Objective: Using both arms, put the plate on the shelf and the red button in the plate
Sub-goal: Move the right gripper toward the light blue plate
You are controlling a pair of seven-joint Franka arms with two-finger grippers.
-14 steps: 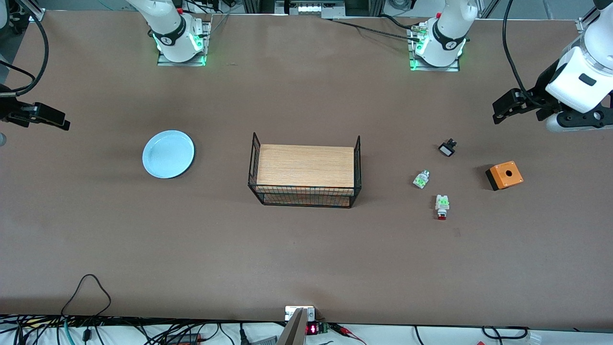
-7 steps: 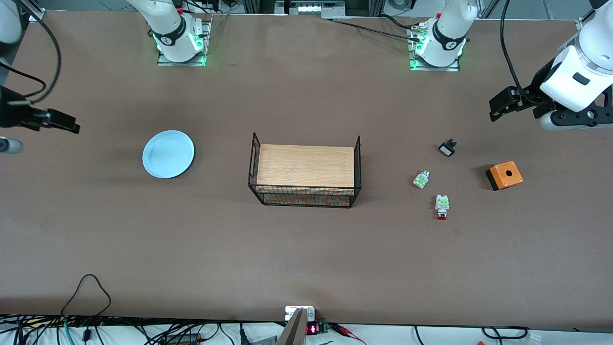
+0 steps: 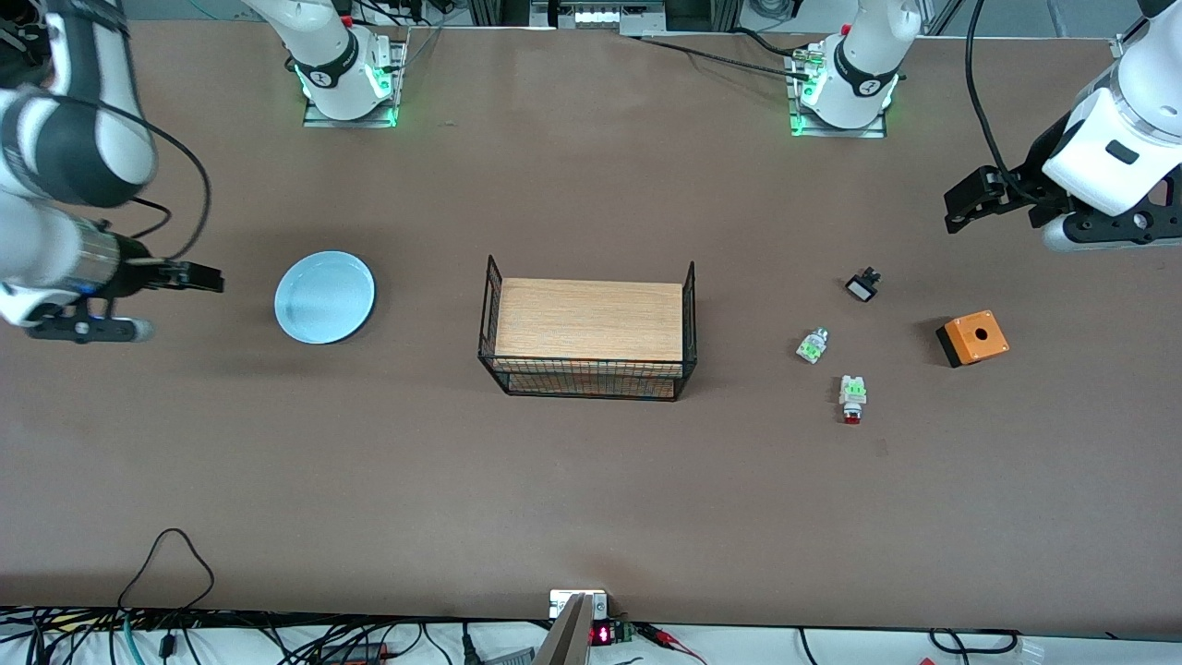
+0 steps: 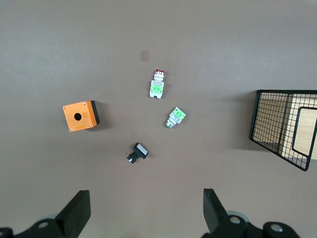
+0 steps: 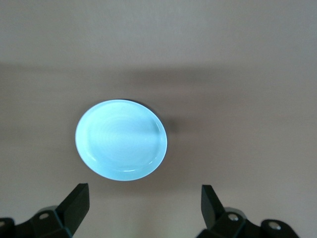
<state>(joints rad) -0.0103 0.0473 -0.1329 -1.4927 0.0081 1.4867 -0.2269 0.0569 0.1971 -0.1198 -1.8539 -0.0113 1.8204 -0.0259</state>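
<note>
The pale blue plate (image 3: 325,297) lies flat on the table toward the right arm's end; it also fills the middle of the right wrist view (image 5: 121,140). My right gripper (image 3: 199,277) hovers beside the plate, open and empty (image 5: 144,206). The red button (image 3: 851,399), white with a green block and a red cap, lies toward the left arm's end (image 4: 157,85). My left gripper (image 3: 965,208) hangs over bare table at that end, open and empty (image 4: 146,210), well apart from the button.
A black wire rack (image 3: 588,337) holding a wooden board stands mid-table (image 4: 285,126). Near the button lie a white-green piece (image 3: 812,345), a black-and-white piece (image 3: 862,285) and an orange box with a hole (image 3: 972,338).
The right arm has swung in from the table's end toward the plate. The left gripper shifted slightly, then held still. Nothing on the table moved.
</note>
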